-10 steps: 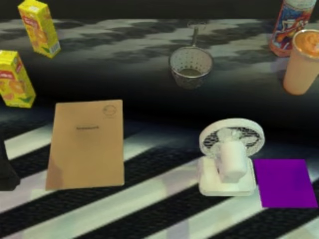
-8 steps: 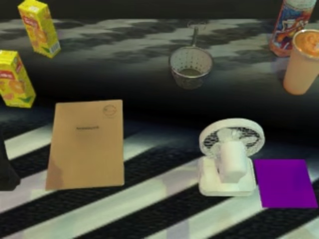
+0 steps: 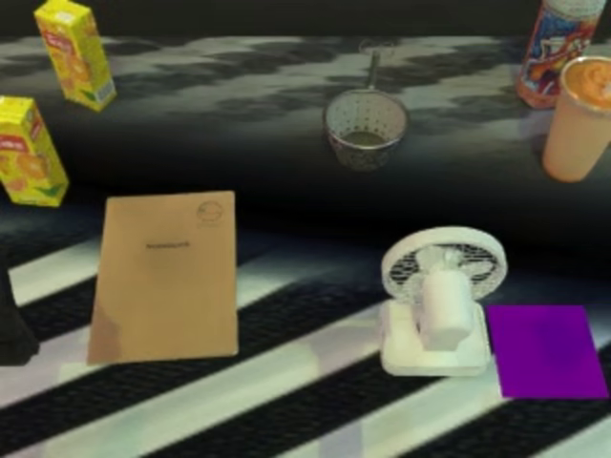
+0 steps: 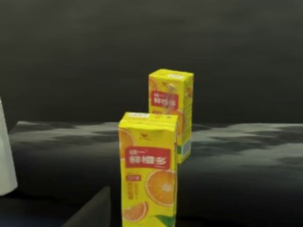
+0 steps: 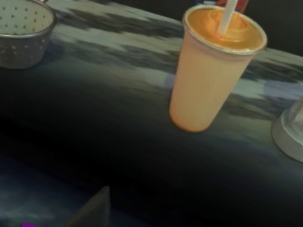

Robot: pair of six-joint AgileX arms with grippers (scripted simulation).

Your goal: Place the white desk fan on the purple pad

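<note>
- On the bench seen from above, the white desk fan (image 3: pixel 435 303) stands upright toward the right side, its round grille head behind its square base. The purple pad (image 3: pixel 549 350) lies flat just to the right of that base, its edge touching or nearly touching it; the fan is not on the pad.
- A tan envelope (image 3: pixel 167 277) lies flat toward the left. A metal mesh strainer (image 3: pixel 366 126) sits farther back near the middle. Two yellow juice cartons (image 3: pixel 29 151) stand at the far left, and an orange cup (image 3: pixel 580 118) stands before a colourful bottle (image 3: pixel 559 48) at the far right.
- A dark part of the left arm (image 3: pixel 11 320) shows at the left edge; its jaws are out of sight. The right arm does not appear.
- From the left wrist, the two juice cartons (image 4: pixel 149 172) stand one behind the other. The jaws' state cannot be told.
- From the right wrist, the orange cup (image 5: pixel 213 71) with a straw stands near the strainer (image 5: pixel 23 33). A sliver of purple pad (image 5: pixel 28 224) shows at the picture's edge. The jaws' state cannot be told.
</note>
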